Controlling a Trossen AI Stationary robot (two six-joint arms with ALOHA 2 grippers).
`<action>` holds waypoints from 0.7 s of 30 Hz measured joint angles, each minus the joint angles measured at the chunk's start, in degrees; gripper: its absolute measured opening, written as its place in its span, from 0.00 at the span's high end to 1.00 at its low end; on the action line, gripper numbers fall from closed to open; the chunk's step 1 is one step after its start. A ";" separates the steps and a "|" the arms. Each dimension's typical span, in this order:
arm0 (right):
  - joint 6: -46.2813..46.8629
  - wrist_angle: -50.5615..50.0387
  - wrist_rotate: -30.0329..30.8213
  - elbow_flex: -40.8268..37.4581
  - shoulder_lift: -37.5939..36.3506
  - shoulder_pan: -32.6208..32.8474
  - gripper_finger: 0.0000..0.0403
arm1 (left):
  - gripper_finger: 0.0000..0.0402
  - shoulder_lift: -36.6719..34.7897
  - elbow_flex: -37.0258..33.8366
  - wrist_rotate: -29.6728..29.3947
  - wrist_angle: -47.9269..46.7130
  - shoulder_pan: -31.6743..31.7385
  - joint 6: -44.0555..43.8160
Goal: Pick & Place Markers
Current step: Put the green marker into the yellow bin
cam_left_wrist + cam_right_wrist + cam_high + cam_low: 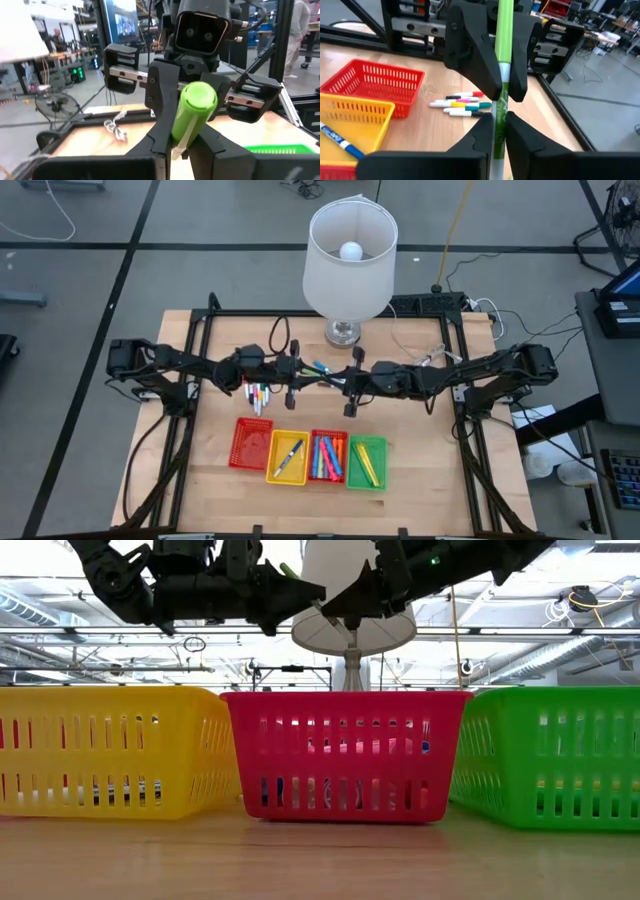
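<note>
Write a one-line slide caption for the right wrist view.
Both grippers, right and left, pinch one green marker mid-handover above the table.

Wooden table with four mesh trays in a row near the front edge: red tray, yellow tray, second red tray, green tray, all just beside each other. White-shaded lamp on a metal base at the table's back. Loose white cable on the wood.
</note>
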 joint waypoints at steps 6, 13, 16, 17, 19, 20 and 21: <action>2.23 -5.37 0.28 -0.13 0.09 -0.07 0.83 | 0.90 -0.11 -0.08 -2.19 -1.13 0.00 -0.95; 2.65 -9.53 2.92 -0.09 -0.03 -0.01 0.69 | 0.90 -1.07 -0.07 -2.55 -2.31 0.00 -0.95; 3.26 -12.01 7.46 -0.09 -1.24 -0.01 0.64 | 0.90 -1.58 -0.09 -4.98 -5.09 0.10 -1.98; 3.79 -12.99 9.04 -0.04 -1.76 -0.01 0.62 | 0.90 -2.05 -0.11 -5.94 -6.06 0.11 -2.14; 5.52 -16.81 11.14 -0.10 -3.26 -0.01 0.60 | 0.90 -2.30 0.27 -7.71 -7.33 0.11 -2.33; 6.75 -17.83 11.27 -0.10 -4.00 -0.02 0.59 | 0.90 -2.66 0.32 -8.38 -9.18 0.15 -2.89; 8.10 -19.36 11.33 -0.07 -4.89 -0.04 0.58 | 0.90 -3.40 0.20 -8.59 -11.73 0.30 -3.74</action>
